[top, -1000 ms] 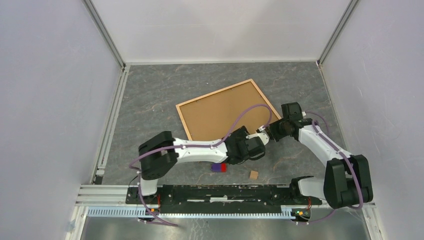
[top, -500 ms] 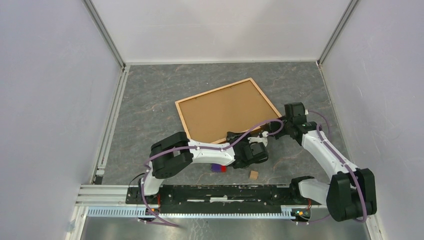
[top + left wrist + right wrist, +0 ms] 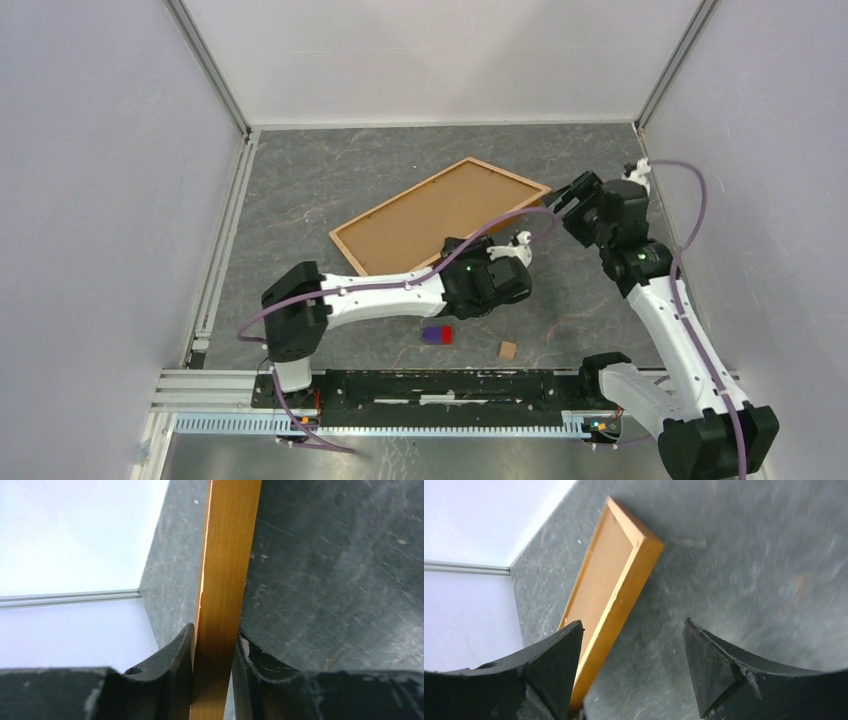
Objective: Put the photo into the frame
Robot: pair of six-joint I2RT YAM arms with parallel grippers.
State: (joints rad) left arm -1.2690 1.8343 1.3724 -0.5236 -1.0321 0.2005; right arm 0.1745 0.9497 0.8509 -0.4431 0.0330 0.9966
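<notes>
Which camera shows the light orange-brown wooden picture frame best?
Top external: nearly the whole light orange-brown wooden picture frame shows. Left wrist shows only an edge strip clamped in the left gripper. Right wrist shows two corners and three sides.

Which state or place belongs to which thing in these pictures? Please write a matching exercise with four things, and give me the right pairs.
Things:
1. left gripper
2. right gripper
3. frame
4. small brown block

States or places:
A. jaws wide apart
B. lying on the table, apart from the frame
C. light orange-brown wood, held by one edge
D. jaws closed on a wooden moulding

Pairs: 1-D, 2-A, 3-C, 4-B
</notes>
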